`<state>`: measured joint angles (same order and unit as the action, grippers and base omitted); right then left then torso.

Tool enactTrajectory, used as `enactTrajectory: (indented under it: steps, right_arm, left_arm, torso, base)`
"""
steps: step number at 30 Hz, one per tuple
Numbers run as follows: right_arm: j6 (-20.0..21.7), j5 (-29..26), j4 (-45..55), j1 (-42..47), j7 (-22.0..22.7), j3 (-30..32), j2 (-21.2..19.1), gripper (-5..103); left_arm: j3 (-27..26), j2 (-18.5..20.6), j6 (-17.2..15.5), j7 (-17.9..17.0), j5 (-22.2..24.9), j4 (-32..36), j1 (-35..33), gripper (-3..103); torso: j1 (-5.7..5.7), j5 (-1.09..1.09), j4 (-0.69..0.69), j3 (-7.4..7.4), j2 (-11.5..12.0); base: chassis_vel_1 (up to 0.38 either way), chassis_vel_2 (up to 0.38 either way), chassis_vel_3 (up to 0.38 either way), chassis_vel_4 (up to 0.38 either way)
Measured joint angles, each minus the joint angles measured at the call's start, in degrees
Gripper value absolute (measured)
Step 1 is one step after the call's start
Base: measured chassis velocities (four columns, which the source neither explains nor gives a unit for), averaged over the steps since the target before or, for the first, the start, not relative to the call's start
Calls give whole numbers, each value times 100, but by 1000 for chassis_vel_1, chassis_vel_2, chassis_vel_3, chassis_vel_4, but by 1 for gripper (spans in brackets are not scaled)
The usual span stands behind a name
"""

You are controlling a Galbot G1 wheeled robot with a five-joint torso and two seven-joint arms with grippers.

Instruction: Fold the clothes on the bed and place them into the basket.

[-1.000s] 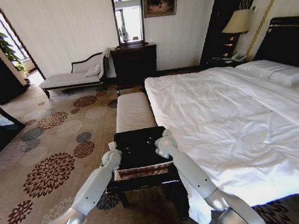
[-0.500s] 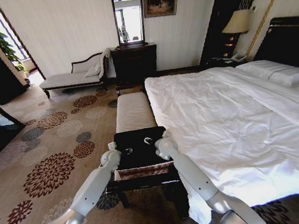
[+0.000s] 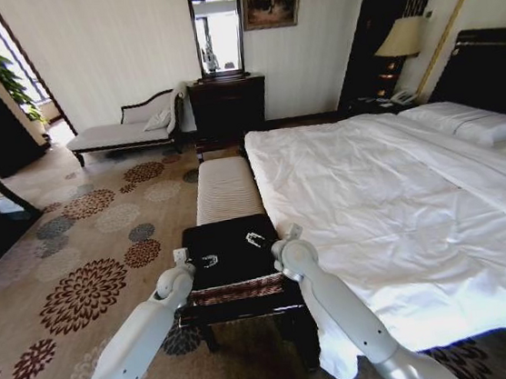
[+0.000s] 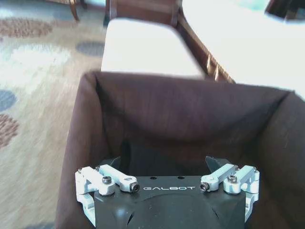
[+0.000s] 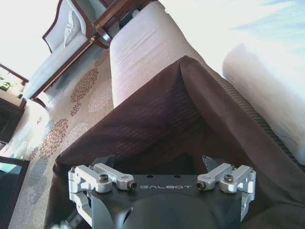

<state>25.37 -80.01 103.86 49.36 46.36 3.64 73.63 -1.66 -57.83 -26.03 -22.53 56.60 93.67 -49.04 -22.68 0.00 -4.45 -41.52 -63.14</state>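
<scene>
Now both arms hang over the basket [image 3: 237, 289] beside the bed [image 3: 391, 201], left gripper [image 4: 167, 167] and right gripper [image 5: 159, 164] spread empty above the top [image 3: 227, 243] inside: placing apparently done, withdrawal next.

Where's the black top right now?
In the head view the black top lies in the basket at the near end of the striped bench, left of the bed, between the left gripper and right gripper.
</scene>
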Motion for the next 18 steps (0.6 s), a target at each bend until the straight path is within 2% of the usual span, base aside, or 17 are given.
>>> enactTrajectory:
  steps: [1, 3, 4, 5, 6, 8, 10, 12, 14, 15, 16, 17, 18]
  right_arm:
    - [0, 0, 0, 0, 0, 0, 0, 100]
    - [-3, 61, 65, 92, -63, 53, -12, 100]
    - [-18, 126, 129, 178, -154, 111, -26, 100]
    - [-37, 169, 174, 230, -220, 149, -36, 100]
    - [-37, 169, 174, 230, -220, 149, -36, 100]
    - [-98, 292, 299, 363, -412, 251, -68, 100]
    - [-190, 526, 420, 505, -659, 357, -112, 100]
    - [-238, 641, 479, 575, -780, 410, -132, 100]
    - [-367, 948, 605, 730, -1058, 533, -187, 100]
    - [-622, 1484, 695, 922, -1458, 661, -257, 100]
    - [-769, 1778, 713, 1013, -1665, 722, -299, 100]
    - [-769, 1778, 713, 1013, -1665, 722, -299, 100]
    - [-951, 2128, 733, 1126, -1900, 804, -348, 100]
  left_arm:
    - [0, 0, 0, 0, 0, 0, 0, 100]
    - [-28, -60, 233, 45, -16, 2, 2, 100]
    - [-31, -127, 534, 113, -80, -4, 54, 100]
    - [-31, -154, 694, 147, -119, -1, 98, 100]
    - [-31, -154, 694, 147, -119, -1, 98, 100]
    - [-31, -212, 1207, 260, -378, 57, 200, 100]
    - [-57, -182, 1490, 364, -626, 230, 209, 100]
    - [-89, -139, 1550, 395, -723, 328, 178, 100]
    - [-186, -6, 1652, 469, -1000, 582, 9, 100]
    - [-300, 111, 1743, 538, -1272, 780, -189, 100]
    - [-363, 163, 1792, 563, -1395, 877, -302, 100]
    - [-363, 163, 1792, 563, -1395, 877, -302, 100]
    - [-458, 228, 1872, 575, -1574, 1000, -475, 100]
  torso:
    - [0, 0, 0, 0, 0]
    - [0, 0, 0, 0, 0]
    - [0, 0, 0, -1, 0]
    - [-1, 1, -2, -1, 0]
    - [-1, 1, -2, -1, 0]
    - [-1, 1, -3, -1, 1]
    - [-2, 0, -3, -1, 0]
    - [-1, 1, -3, -1, 0]
    - [-1, 1, -1, -1, 0]
    - [-1, 0, 0, -1, 0]
    - [-1, 1, -1, 0, 0]
    - [-1, 1, -1, 0, 0]
    - [-1, 0, 0, 0, 0]
  base:
    - [0, 0, 0, 0]
    - [0, 0, 0, 0]
    - [0, 0, 0, 0]
    - [0, 0, 0, 0]
    - [0, 0, 0, 0]
    - [0, 0, 0, 0]
    - [0, 0, 0, 0]
    - [0, 0, 0, 0]
    - [0, 0, 0, 0]
    - [0, 0, 0, 0]
    - [0, 0, 0, 0]
    - [0, 0, 0, 0]
    - [0, 0, 0, 0]
